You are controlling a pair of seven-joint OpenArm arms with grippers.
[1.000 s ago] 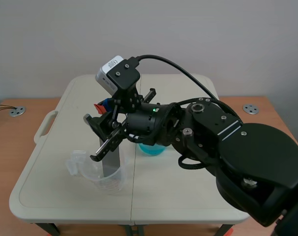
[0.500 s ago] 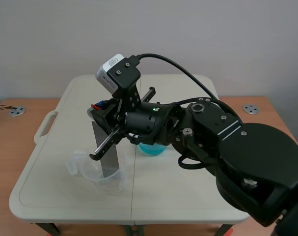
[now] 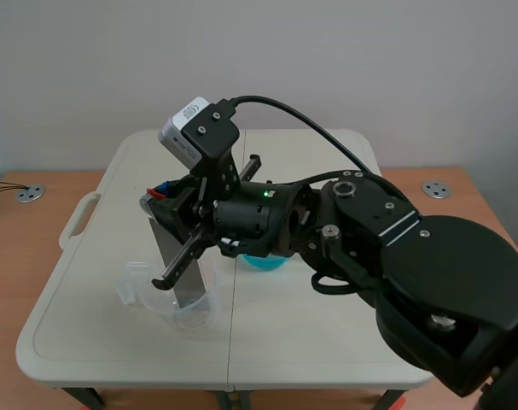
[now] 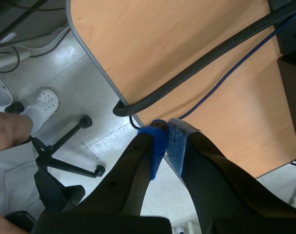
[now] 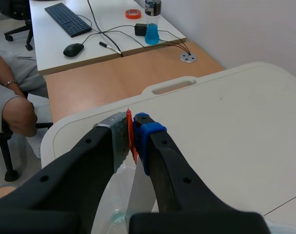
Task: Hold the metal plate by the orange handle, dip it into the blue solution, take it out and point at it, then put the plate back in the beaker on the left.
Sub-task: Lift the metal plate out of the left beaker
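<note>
- The right arm (image 3: 412, 273), bulky and matt black with rounded joints, comes in from 4 o'clock and lies across the table toward 9 o'clock.
- A clear plastic beaker (image 3: 194, 323) with a pouring lip stands at about 8 o'clock on the table (image 3: 327, 350), a smooth, pale folding top with rounded corners and a seam down its middle.
- The plate (image 3: 163, 232), a flat grey metal strip with a dull sheen, stands tilted with its lower end inside the beaker; I cannot tell whether it touches the bottom.
- The right gripper (image 5: 130, 126) is clenched on the thin orange handle (image 5: 130, 144) at the plate's upper end.
- A round dish of blue liquid (image 3: 260, 262) sits near the table's centre, at 3 o'clock from the beaker, mostly hidden under the arm.
- Past the table's 9 o'clock edge runs a wood-grain desk (image 5: 113, 73). Beyond it are a black keyboard (image 5: 69, 19) and a rounded black mouse (image 5: 73, 49).
- The left gripper (image 4: 166, 134) is off the table, squeezed closed on nothing. Its dotted blue pads (image 4: 176, 141) meet, with a braided black cable (image 4: 211, 63) ahead of them.
</note>
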